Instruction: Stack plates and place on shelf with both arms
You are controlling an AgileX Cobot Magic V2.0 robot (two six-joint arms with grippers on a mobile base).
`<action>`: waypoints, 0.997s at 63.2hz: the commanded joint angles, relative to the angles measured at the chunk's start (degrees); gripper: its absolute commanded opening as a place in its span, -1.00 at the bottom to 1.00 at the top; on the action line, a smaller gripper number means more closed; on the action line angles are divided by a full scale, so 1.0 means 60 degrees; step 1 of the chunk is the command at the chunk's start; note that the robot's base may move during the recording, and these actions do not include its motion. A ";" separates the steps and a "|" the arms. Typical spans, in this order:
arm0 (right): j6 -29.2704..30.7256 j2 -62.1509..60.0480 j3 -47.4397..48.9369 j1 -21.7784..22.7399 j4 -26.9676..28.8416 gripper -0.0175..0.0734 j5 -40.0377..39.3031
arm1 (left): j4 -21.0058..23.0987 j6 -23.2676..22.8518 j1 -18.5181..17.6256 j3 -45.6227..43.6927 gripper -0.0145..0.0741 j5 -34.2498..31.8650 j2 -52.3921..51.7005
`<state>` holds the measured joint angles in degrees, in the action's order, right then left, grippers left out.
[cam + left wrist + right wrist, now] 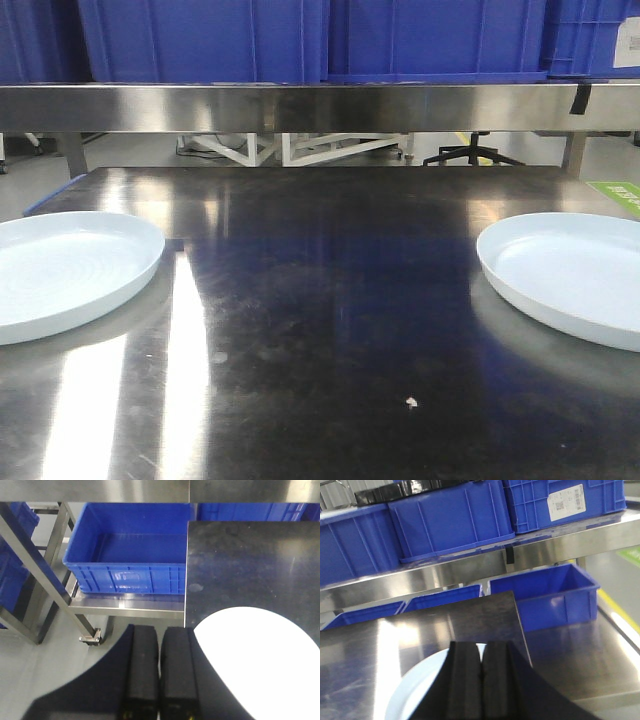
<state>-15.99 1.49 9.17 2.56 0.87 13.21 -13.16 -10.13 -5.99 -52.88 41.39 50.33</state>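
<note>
Two pale bluish-white plates lie flat and apart on the steel tabletop: the left plate and the right plate. The shelf runs as a steel bar across the back. Neither arm shows in the front view. In the left wrist view my left gripper is shut on nothing, just off the table's left edge beside the left plate. In the right wrist view my right gripper is shut and empty above the right plate, hiding much of it. The shelf stands beyond.
Blue plastic crates fill the top of the shelf. Another open blue crate sits on a lower rack left of the table, and one sits low to the right. A steel frame leg stands at the left.
</note>
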 commanded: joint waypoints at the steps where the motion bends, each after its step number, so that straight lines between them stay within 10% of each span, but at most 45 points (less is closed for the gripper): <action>1: -0.0072 0.1162 0.1802 -0.0031 0.0082 -0.57 0.1161 | -0.0128 -0.0018 0.0020 -0.0344 -0.45 -0.0543 -0.0046; 21: 0.0050 0.6807 0.4748 -0.0131 -0.0145 -0.57 0.1866 | -0.0108 -0.0018 -0.0091 -0.0344 -0.45 -0.0544 -0.0046; 55: 0.0050 0.9134 0.4768 -0.0142 -0.0145 -0.57 -0.0556 | -0.0094 -0.0018 -0.0306 -0.0344 -0.45 -0.0544 -0.0046; 63: 0.0050 0.9412 0.4776 -0.0126 -0.0145 -0.16 0.0035 | -0.0114 -0.0038 -0.0306 -0.0344 -0.45 -0.0244 0.0103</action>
<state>-16.13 57.61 35.66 1.77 0.51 15.41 -13.20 -10.13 -7.38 -52.88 42.23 50.46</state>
